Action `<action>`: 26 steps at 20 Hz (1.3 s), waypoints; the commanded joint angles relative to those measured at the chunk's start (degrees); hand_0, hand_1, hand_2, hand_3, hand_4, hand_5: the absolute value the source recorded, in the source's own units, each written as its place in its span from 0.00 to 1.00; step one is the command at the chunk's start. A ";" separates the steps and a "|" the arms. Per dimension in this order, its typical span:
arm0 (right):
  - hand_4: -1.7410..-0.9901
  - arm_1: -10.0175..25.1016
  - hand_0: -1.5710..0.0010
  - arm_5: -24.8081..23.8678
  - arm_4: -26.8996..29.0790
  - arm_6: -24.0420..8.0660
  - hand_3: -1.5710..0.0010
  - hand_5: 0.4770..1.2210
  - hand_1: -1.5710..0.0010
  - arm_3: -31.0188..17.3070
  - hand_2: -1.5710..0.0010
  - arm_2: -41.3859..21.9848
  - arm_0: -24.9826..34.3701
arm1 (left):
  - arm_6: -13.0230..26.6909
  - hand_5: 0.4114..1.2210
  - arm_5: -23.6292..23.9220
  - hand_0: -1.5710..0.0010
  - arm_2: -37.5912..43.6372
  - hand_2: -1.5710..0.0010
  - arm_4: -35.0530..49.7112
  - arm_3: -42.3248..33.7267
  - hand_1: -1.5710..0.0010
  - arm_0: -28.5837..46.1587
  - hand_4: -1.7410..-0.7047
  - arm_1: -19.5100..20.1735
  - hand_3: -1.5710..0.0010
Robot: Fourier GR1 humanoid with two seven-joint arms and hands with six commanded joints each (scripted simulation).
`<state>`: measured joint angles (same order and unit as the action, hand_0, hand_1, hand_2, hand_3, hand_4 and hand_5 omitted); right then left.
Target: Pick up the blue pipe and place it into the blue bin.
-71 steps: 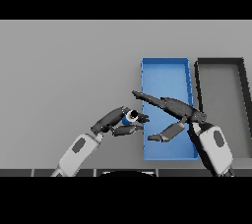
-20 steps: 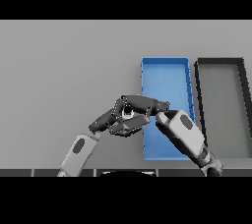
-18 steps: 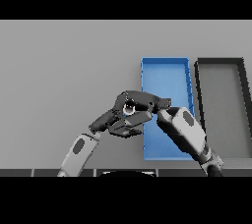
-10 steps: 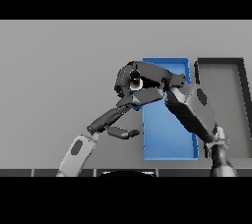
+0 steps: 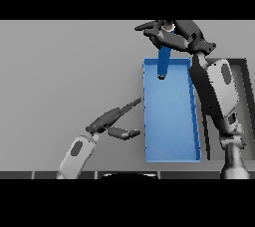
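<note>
The blue pipe [image 5: 163, 62] hangs end-down from my right hand [image 5: 174, 35], whose fingers are curled round its top. It is raised over the far end of the blue bin [image 5: 169, 146], its lower tip just above the bin's far rim. My left hand [image 5: 113, 120] rests low over the table to the left of the bin, fingers straight and holding nothing.
A dark bin [image 5: 246, 79] stands directly to the right of the blue bin, partly hidden behind my right forearm. Grey table spreads to the left and behind.
My right hand closed on the pipe beside my left hand, then lifted it up and away toward the far end of the blue bin. The left hand stayed low.
</note>
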<state>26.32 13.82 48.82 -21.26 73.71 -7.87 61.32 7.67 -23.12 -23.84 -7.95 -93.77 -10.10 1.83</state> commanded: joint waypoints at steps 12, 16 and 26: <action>0.32 2.49 0.00 -10.45 -7.69 -8.06 0.00 1.00 0.00 -6.46 0.00 -4.67 -17.94 | -1.58 0.08 -0.19 1.00 -0.47 1.00 -0.45 0.35 1.00 0.67 0.83 0.07 1.00; 0.13 5.10 0.00 -10.00 -9.55 -13.67 0.57 1.00 0.00 -5.05 0.00 -7.55 -23.13 | -0.81 0.08 0.24 1.00 -0.59 1.00 -0.28 -0.69 1.00 0.69 0.83 -0.28 1.00; 0.68 13.23 0.79 -12.59 7.80 -13.63 0.87 0.78 0.80 -14.58 0.81 -33.82 -16.44 | -0.53 0.10 0.25 1.00 -0.74 1.00 -0.82 -0.29 1.00 0.22 0.83 -0.28 1.00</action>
<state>39.52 1.31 56.62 -34.83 59.15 -41.69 44.89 7.19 -22.86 -24.59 -8.77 -94.06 -9.89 1.54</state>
